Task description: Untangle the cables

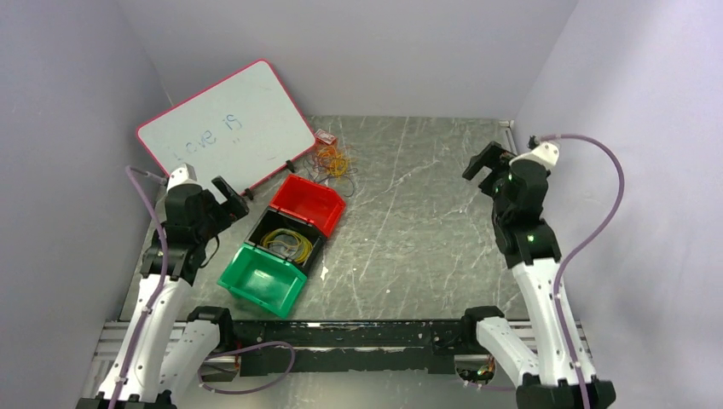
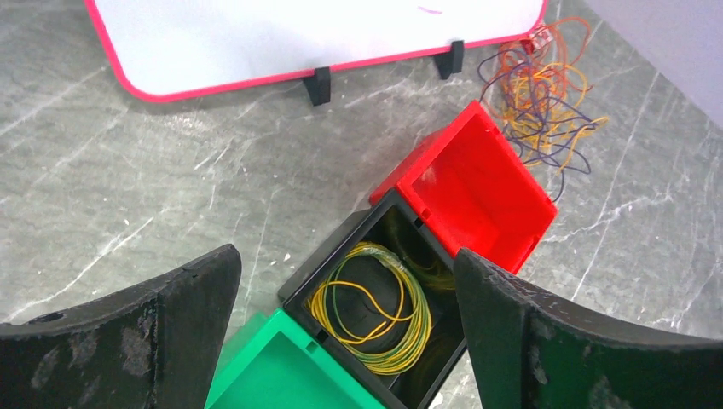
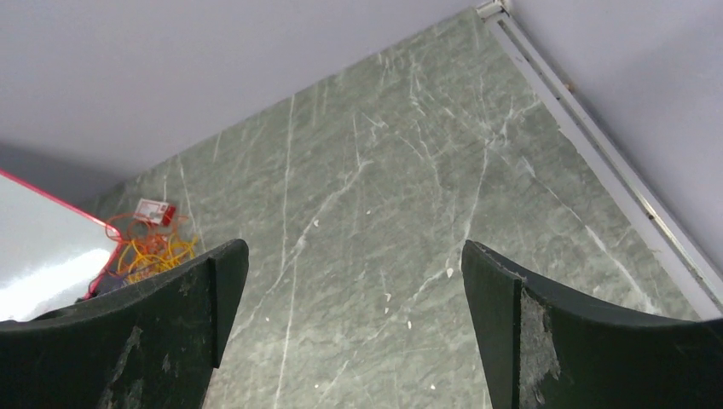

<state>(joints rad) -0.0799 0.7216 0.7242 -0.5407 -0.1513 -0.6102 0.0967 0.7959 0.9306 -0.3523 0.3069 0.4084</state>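
Lilac walls (image 1: 358,51) enclose a grey-green marbled table (image 1: 426,221). From left: whiteboard (image 1: 226,128) standing at the back. Left gripper (image 1: 228,194) raised, jaws spread, empty. Green bin (image 1: 260,277), black bin (image 1: 256,230) and red bin (image 1: 309,203) touch in a diagonal row, with a yellow-green coil (image 1: 288,244) in the black bin. The cables (image 1: 331,160) lie tangled just behind the red bin. Right gripper (image 1: 482,162) raised, jaws spread, empty.
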